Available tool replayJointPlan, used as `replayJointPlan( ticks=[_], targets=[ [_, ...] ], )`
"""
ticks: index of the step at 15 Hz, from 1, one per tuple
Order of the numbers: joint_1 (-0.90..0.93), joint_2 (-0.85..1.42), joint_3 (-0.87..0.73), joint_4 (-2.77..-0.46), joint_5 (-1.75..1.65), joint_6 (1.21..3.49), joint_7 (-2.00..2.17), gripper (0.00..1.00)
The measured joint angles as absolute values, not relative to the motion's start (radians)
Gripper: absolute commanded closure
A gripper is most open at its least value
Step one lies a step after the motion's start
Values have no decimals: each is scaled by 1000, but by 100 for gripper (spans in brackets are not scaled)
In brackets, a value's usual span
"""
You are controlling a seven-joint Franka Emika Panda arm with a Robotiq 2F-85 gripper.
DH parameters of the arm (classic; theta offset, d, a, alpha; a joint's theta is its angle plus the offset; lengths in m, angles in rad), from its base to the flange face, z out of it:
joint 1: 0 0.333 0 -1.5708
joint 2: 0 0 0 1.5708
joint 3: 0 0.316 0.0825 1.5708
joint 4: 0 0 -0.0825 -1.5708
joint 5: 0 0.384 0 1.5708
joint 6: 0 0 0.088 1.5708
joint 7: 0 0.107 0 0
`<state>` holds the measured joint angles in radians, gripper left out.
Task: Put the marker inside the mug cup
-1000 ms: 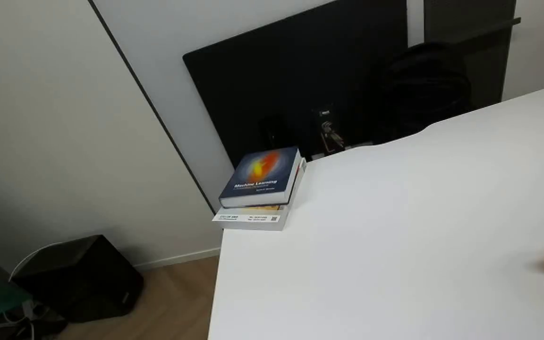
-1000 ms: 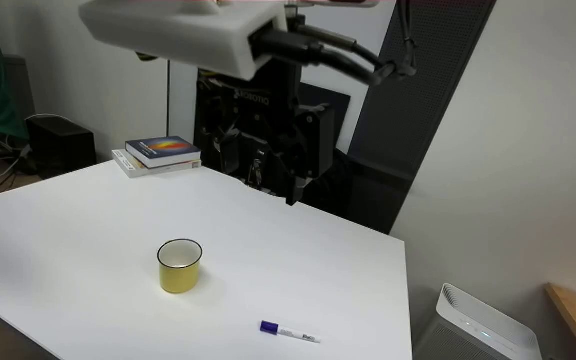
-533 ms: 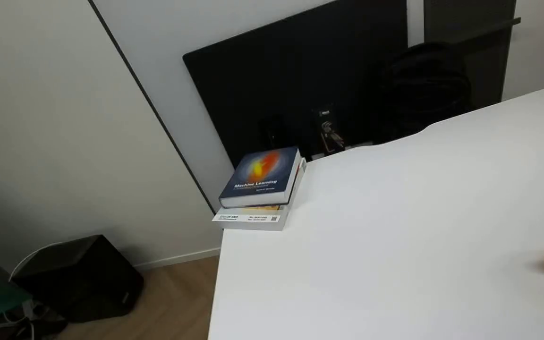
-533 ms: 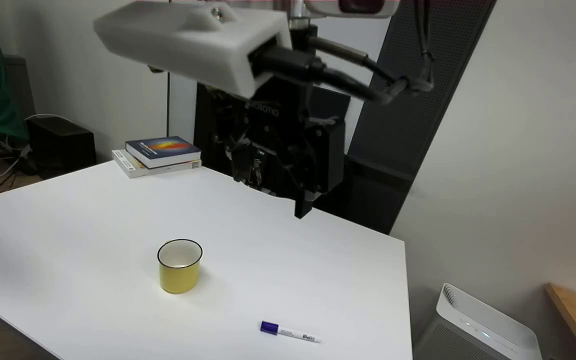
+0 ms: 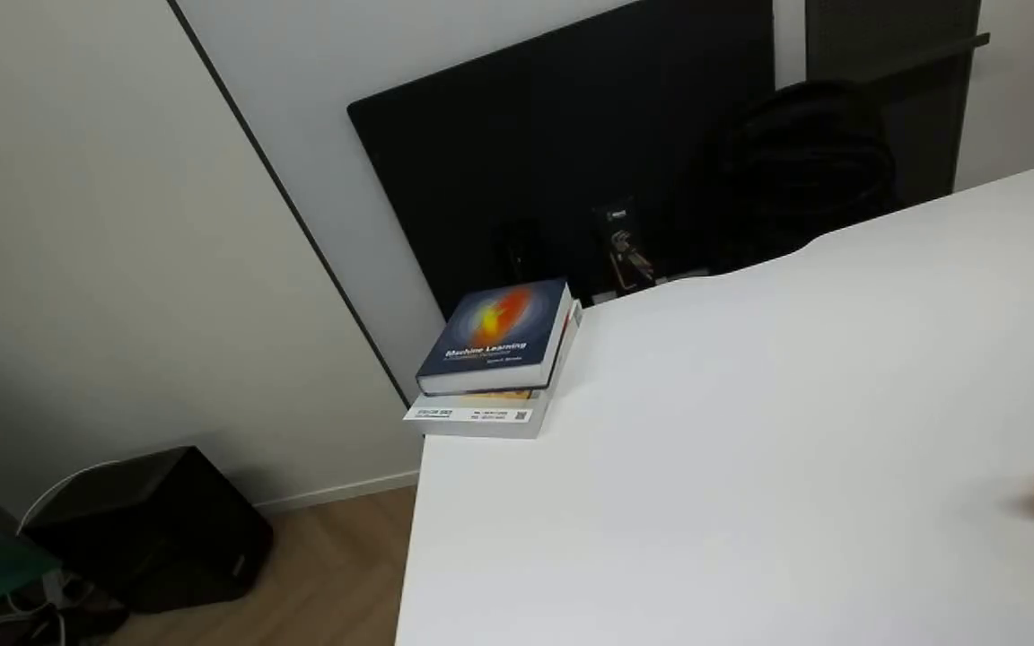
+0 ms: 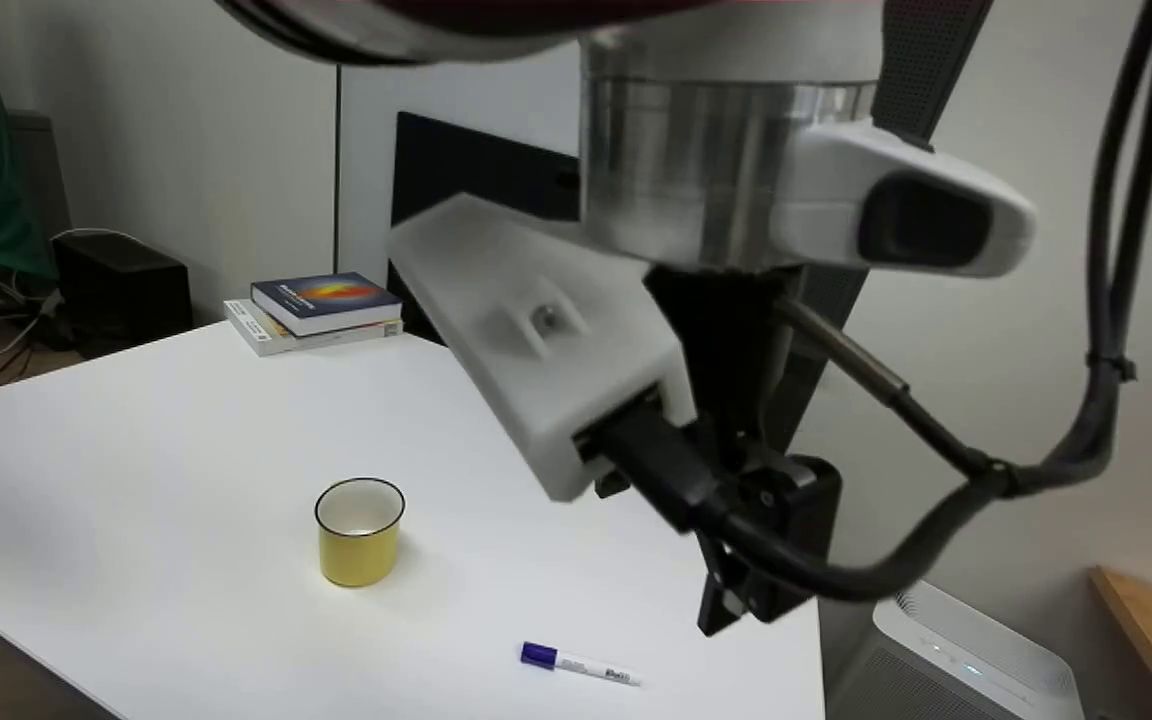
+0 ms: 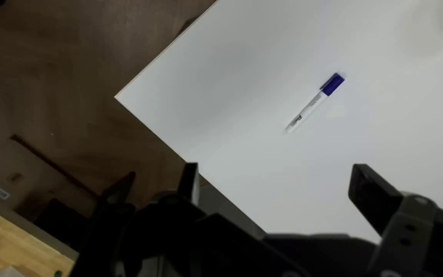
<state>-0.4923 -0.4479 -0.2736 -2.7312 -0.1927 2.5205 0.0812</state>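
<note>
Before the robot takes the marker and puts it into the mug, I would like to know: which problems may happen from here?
1. The marker lies slantwise to the open claw, so closing at this angle might twist it or let it slip.
2. It lies flat on the table, so the claw could strike the surface when reaching down.
3. The mug stands upright; a marker carried sideways may bump it.

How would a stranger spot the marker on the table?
In an exterior view, find the white table, then the yellow mug on it. Below and right of that mug lies the marker. Unlike the round mug, it is slim and white, with a purple cap.
</note>
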Motion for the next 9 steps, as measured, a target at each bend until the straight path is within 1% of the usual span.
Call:
replayJointPlan(
  ticks=[5, 9],
  targets=[
    [-513, -204, -274, -2593, -161, 2598, 261, 0],
    [-490, 30, -281, -2430, -116, 2612, 423, 0]
  ],
)
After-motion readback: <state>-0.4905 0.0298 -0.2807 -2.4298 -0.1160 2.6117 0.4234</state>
